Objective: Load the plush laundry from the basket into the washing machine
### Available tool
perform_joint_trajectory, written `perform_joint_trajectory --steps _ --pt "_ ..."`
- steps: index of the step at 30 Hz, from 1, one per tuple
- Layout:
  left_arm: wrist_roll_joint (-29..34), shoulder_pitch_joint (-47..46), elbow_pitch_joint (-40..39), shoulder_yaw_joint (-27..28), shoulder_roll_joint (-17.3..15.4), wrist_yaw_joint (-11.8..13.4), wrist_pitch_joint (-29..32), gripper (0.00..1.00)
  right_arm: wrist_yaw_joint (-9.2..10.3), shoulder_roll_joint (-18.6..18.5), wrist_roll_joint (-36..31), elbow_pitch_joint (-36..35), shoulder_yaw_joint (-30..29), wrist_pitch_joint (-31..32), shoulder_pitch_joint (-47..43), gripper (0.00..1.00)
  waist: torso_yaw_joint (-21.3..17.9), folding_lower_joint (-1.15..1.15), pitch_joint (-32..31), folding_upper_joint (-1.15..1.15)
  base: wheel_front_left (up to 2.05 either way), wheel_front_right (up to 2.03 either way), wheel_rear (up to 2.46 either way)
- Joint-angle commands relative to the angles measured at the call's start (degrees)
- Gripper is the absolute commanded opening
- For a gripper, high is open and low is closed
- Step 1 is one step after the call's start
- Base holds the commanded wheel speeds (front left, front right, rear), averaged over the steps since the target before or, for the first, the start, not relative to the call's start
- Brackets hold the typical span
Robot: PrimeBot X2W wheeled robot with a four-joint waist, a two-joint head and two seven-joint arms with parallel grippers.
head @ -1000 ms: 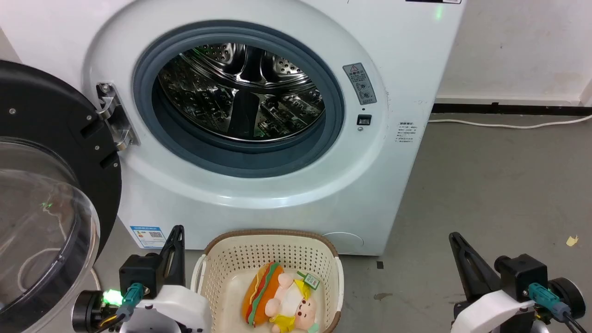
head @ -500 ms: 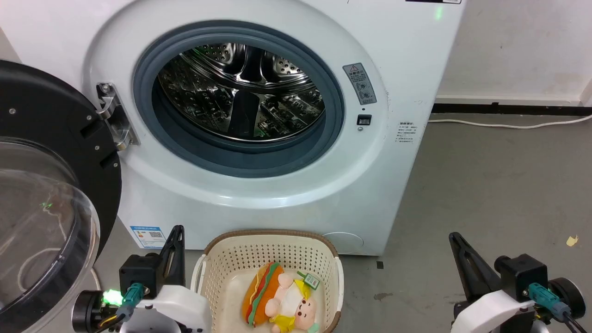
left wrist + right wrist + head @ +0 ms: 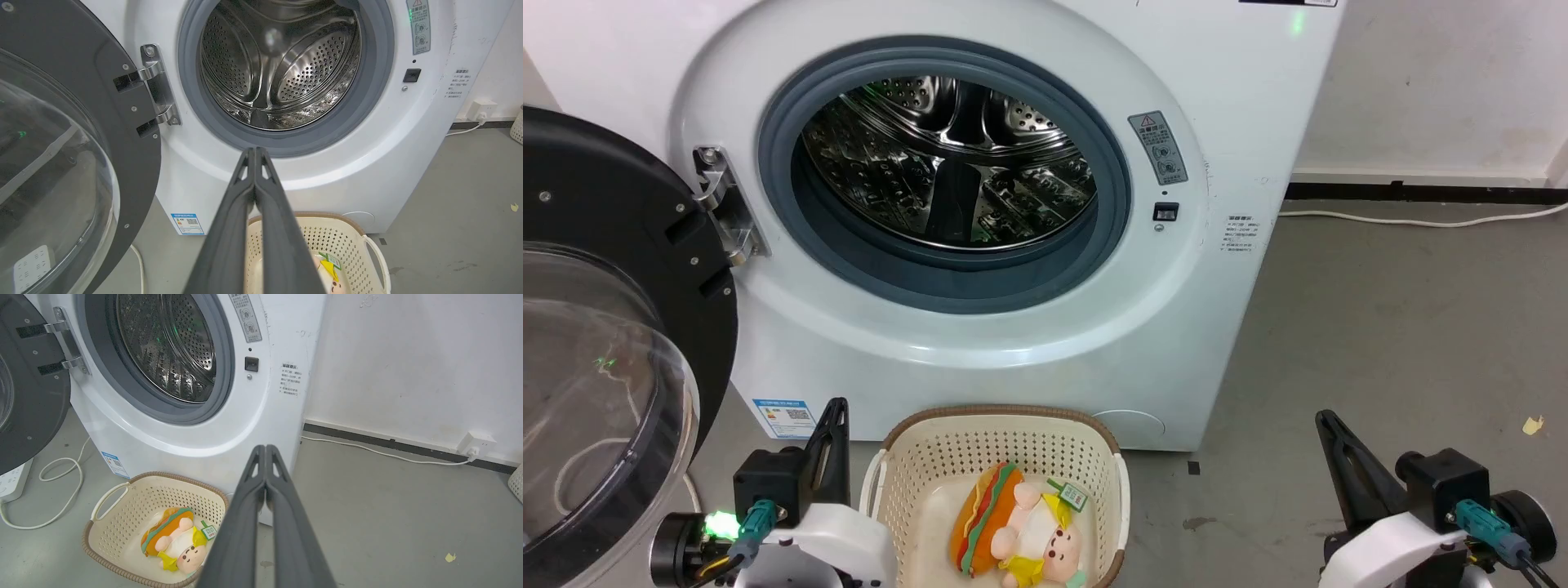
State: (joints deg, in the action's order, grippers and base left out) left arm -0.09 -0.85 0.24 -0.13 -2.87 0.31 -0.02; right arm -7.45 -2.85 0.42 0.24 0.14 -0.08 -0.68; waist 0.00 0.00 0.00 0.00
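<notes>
No shift anywhere since a second ago. At far left, door (image 3: 605, 343) swung wide, leaving the drum (image 3: 947, 163) of the washing machine (image 3: 980, 351) clear for loading. Left jaws pressed together, empty, parked beside the basket (image 3: 980, 453). Plush laundry (image 3: 1021, 527) face-up inside it, on the floor (image 3: 1380, 327) against the washer's front, bottom cut off by the head view's edge. Right jaws likewise closed on nothing, well off to the right.
</notes>
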Motion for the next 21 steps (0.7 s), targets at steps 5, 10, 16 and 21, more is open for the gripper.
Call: perform_joint_trajectory --steps 5,10,16,21 --pt "0.09 0.85 -0.24 0.13 0.0 -0.31 0.02 0.0 -0.03 -0.03 -0.42 -0.24 -0.14 0.08 0.68 0.0 0.0 0.0 0.0 0.0 0.0 0.0 0.0" --pt "-0.02 -0.02 0.01 -0.04 0.0 0.02 -0.03 1.0 0.0 0.0 0.07 0.04 0.03 -0.03 -0.02 1.0 0.0 0.0 0.0 0.0 0.0 0.0 0.0" --pt "-0.16 -0.04 -0.09 -0.45 0.0 0.09 -0.58 1.0 0.0 0.0 0.72 -0.08 -0.37 -0.58 -0.23 1.0 -0.04 0.0 0.05 0.0 0.0 0.0 0.0" --pt "-0.22 -0.05 -0.31 -0.87 -0.03 -0.02 -1.18 1.0 0.0 0.0 0.91 -0.12 -0.8 -1.18 -0.4 1.0 -0.22 0.0 0.26 0.0 0.0 0.0 0.0"
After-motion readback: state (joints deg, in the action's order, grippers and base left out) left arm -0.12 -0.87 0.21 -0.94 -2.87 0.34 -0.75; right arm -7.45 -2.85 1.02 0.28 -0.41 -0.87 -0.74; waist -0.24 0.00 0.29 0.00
